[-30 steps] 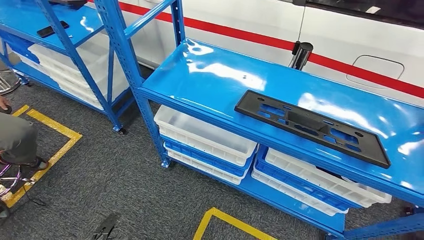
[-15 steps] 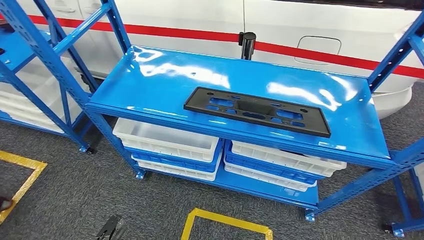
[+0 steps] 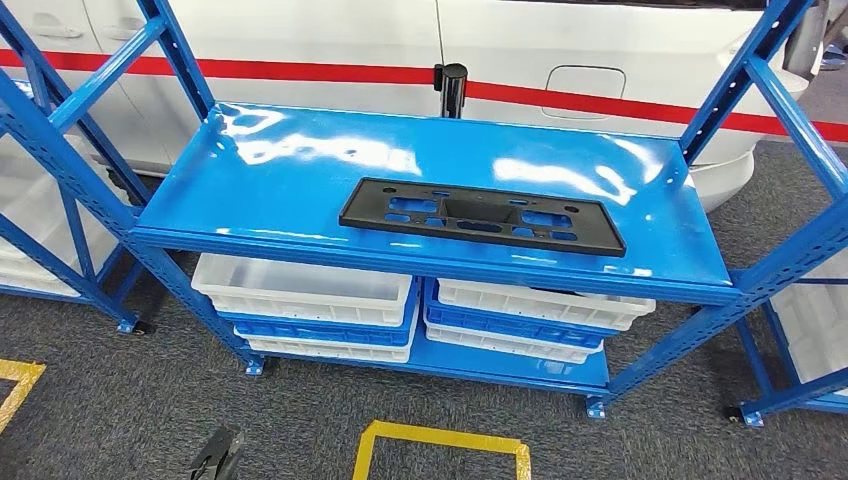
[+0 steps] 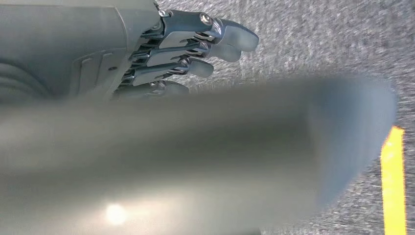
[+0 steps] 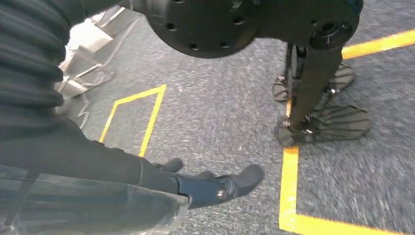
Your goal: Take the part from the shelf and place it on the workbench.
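Flat, black part (image 3: pixel 482 216), blue shelf (image 3: pixel 250 190)

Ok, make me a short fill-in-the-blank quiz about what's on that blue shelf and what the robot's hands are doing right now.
1. The black part lies flat on the ____ level of the blue shelf.
2. Under that level sit stacked white and ____ bins.
3. The left hand hangs over grey carpet and holds ____.
4. The tape on the floor before the shelf is ____.

Missing words: top; blue; nothing; yellow
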Action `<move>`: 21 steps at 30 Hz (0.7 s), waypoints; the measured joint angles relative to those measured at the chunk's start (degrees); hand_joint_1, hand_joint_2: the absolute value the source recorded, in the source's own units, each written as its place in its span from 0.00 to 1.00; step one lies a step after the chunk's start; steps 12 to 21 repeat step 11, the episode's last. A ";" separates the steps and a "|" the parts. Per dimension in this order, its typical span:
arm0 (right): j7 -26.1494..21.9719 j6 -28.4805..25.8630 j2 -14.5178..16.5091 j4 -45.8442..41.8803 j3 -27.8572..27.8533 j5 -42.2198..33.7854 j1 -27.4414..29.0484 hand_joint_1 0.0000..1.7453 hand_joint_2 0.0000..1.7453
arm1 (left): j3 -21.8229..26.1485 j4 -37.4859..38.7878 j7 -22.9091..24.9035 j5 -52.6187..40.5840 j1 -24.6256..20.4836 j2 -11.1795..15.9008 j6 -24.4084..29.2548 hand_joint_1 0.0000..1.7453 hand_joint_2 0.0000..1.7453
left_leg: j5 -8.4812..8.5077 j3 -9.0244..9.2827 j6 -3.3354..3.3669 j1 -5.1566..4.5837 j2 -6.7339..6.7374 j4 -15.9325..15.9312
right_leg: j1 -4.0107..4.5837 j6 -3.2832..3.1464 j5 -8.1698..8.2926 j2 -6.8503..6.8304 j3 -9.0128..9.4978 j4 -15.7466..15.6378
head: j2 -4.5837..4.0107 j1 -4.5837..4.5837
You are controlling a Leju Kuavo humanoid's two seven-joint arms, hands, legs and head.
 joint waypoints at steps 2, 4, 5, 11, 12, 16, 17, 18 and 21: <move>-0.08 -0.44 -0.05 0.00 0.01 0.17 -0.01 0.00 1.00 | 0.01 0.01 -0.04 -0.11 0.05 -0.02 0.13 0.00 1.00 | -0.02 -0.08 -0.05 -0.02 0.58 0.02 | -0.35 0.45 -0.66 -0.25 -1.16 2.33 | 0.00 0.00; -0.21 -1.68 -0.28 0.00 0.01 0.73 -0.09 0.00 1.00 | 0.04 0.00 -0.08 -0.51 0.03 -0.15 0.60 0.00 1.00 | -0.29 -0.12 -1.07 -0.12 1.95 0.26 | -1.23 1.97 0.70 -1.53 1.68 -2.03 | 0.00 0.11; -0.25 -2.41 -0.37 0.00 0.01 1.03 -0.12 0.00 1.00 | 0.06 0.00 -0.10 -0.71 -0.03 -0.23 0.85 0.00 1.00 | -0.46 -0.11 -1.72 -0.19 2.62 0.38 | -1.60 2.52 1.51 -2.06 3.25 -4.40 | 0.00 0.11; 0.02 -3.40 -0.30 0.00 0.01 1.52 -0.15 0.00 1.00 | 0.07 0.00 0.09 -0.91 -0.30 -0.33 1.28 0.00 1.00 | -0.54 0.11 -2.75 0.60 2.66 0.55 | -1.60 0.86 3.12 -1.55 5.71 -8.31 | 0.00 -0.15; 0.02 -3.40 -0.30 0.00 0.01 1.52 -0.15 0.00 1.00 | 0.07 0.00 0.09 -0.91 -0.30 -0.33 1.28 0.00 1.00 | -0.54 0.11 -2.75 0.60 2.66 0.55 | -1.60 0.86 3.12 -1.55 5.71 -8.31 | 0.00 -0.15; 0.02 -3.40 -0.30 0.00 0.01 1.52 -0.15 0.00 1.00 | 0.07 0.00 0.09 -0.91 -0.30 -0.33 1.28 0.00 1.00 | -0.54 0.11 -2.75 0.60 2.66 0.55 | -1.60 0.86 3.12 -1.55 5.71 -8.31 | 0.00 -0.15; 0.02 -3.40 -0.30 0.00 0.01 1.52 -0.15 0.00 1.00 | 0.07 0.00 0.09 -0.91 -0.30 -0.33 1.28 0.00 1.00 | -0.54 0.11 -2.75 0.60 2.66 0.55 | -1.60 0.86 3.12 -1.55 5.71 -8.31 | 0.00 -0.15; 0.02 -3.40 -0.30 0.00 0.01 1.52 -0.15 0.00 1.00 | 0.07 0.00 0.09 -0.91 -0.30 -0.33 1.28 0.00 1.00 | -0.54 0.11 -2.75 0.60 2.66 0.55 | -1.60 0.86 3.12 -1.55 5.71 -8.31 | 0.00 -0.15; 0.02 -3.40 -0.30 0.00 0.01 1.52 -0.15 0.00 1.00 | 0.07 0.00 0.09 -0.91 -0.30 -0.33 1.28 0.00 1.00 | -0.54 0.11 -2.75 0.60 2.66 0.55 | -1.60 0.86 3.12 -1.55 5.71 -8.31 | 0.00 -0.15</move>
